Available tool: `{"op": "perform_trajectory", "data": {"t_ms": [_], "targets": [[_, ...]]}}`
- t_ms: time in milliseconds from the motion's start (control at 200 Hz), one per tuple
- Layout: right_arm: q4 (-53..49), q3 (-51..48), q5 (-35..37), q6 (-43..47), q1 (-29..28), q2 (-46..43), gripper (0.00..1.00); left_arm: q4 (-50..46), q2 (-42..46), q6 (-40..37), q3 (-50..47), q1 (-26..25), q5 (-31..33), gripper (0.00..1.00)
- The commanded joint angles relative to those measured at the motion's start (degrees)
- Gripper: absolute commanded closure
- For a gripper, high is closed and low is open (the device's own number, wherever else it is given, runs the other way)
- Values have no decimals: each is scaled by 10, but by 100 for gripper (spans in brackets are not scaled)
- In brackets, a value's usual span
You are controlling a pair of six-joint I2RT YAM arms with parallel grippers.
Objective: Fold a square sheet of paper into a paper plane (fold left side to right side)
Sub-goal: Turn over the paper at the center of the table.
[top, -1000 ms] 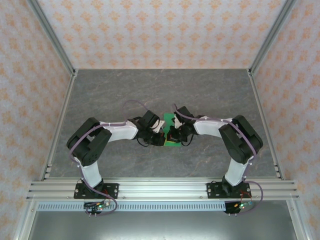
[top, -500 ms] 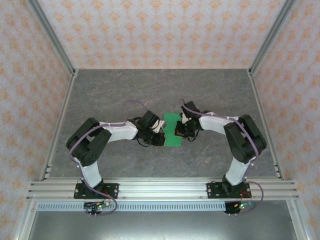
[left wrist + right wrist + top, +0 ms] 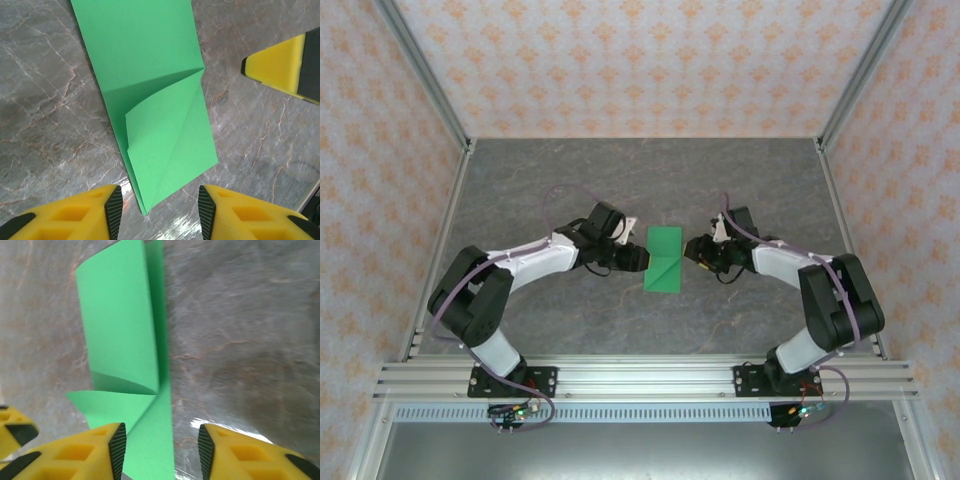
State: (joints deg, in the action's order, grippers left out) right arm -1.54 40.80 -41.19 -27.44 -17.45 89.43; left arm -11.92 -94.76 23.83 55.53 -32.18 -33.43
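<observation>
The green sheet of paper lies folded on the grey table between my two grippers, a narrow upright strip with a diagonal flap on its near half. My left gripper stands open just left of it. In the left wrist view the paper lies ahead of the open gripper, its corner reaching between the pads without touching them. My right gripper is open just right of the paper. In the right wrist view the paper has a raised, curling flap, and its near end runs between the open fingers.
The grey marble-look table is walled by patterned panels, with an aluminium rail along the near edge. The right gripper's yellow finger shows in the left wrist view, and the left gripper's finger in the right wrist view.
Both grippers were over the paper a second ago. The right one drew back to the right first, then the left one rose and moved toward the far side. The paper now lies free.
</observation>
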Motion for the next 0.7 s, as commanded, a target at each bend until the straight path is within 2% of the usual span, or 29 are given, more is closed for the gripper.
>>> {"op": "perform_trajectory", "data": {"t_ms": [0, 225, 300, 530, 691], "targets": [[131, -17, -57, -52, 1, 26, 50, 26, -33, 11, 18, 5, 1, 51], [141, -20, -56, -58, 1, 36, 47, 61, -89, 21, 51, 7, -9, 49], [137, -22, -57, -55, 1, 36, 46, 62, -103, 21, 63, 8, -6, 52], [114, -18, -71, -40, 0, 44, 43, 37, -121, 12, 86, 8, 31, 76], [102, -11, -75, -34, -2, 50, 41, 30, -109, 8, 76, 8, 55, 87]]}}
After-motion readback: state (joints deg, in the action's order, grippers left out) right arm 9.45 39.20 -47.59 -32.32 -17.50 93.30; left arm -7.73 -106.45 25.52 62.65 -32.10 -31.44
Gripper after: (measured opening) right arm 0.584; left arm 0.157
